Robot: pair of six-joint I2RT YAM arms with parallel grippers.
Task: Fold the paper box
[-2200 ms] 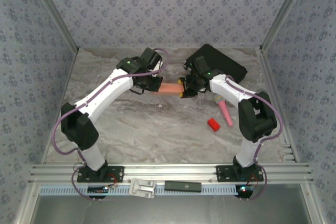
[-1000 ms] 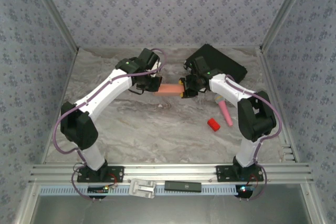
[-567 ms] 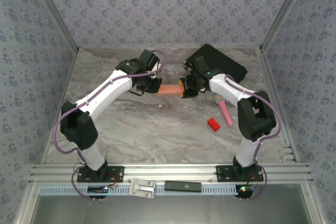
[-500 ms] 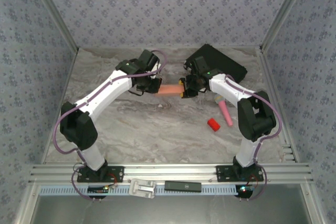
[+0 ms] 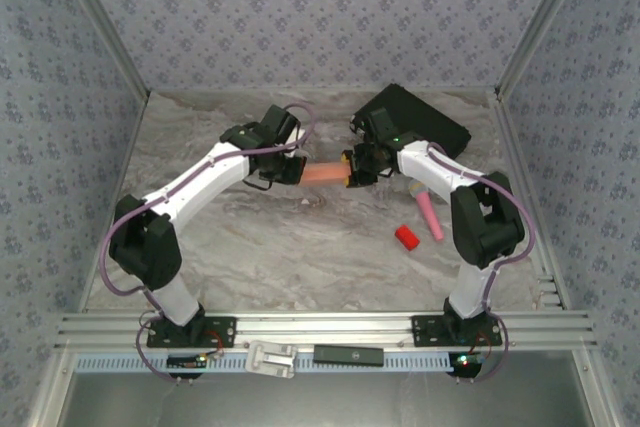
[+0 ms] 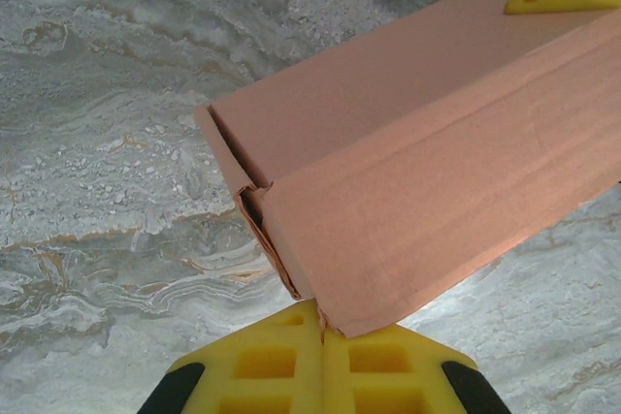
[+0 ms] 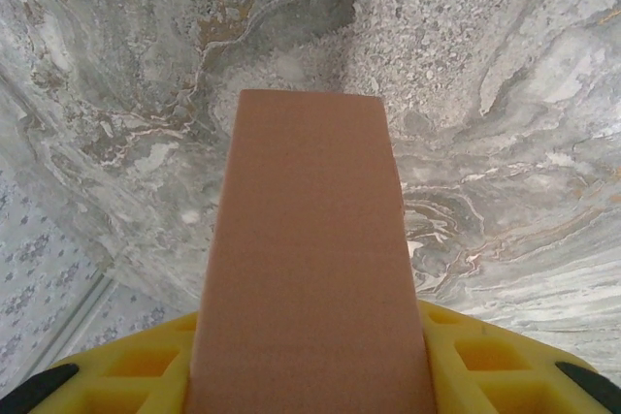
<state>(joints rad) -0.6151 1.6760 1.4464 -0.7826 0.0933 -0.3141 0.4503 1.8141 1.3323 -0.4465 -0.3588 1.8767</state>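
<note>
The paper box [image 5: 322, 173] hangs between two pincers over the far middle of the marbled tabletop [image 5: 300, 247].
The left pincer [image 5: 296, 171] is pressed tight on a thin cardboard edge at one end. The right pincer [image 5: 350, 169] pinches the other end, the carton's width sitting between its yellow fingers [image 7: 466, 356]. A black case [image 5: 420, 122] lies just behind.

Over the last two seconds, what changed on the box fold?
The left gripper, pinching the left end of the paper box, shifted slightly toward the near edge as its wrist turned, and the box followed a little. The right gripper kept hold of the other end. The red block, pink stick and black case stayed put.
</note>
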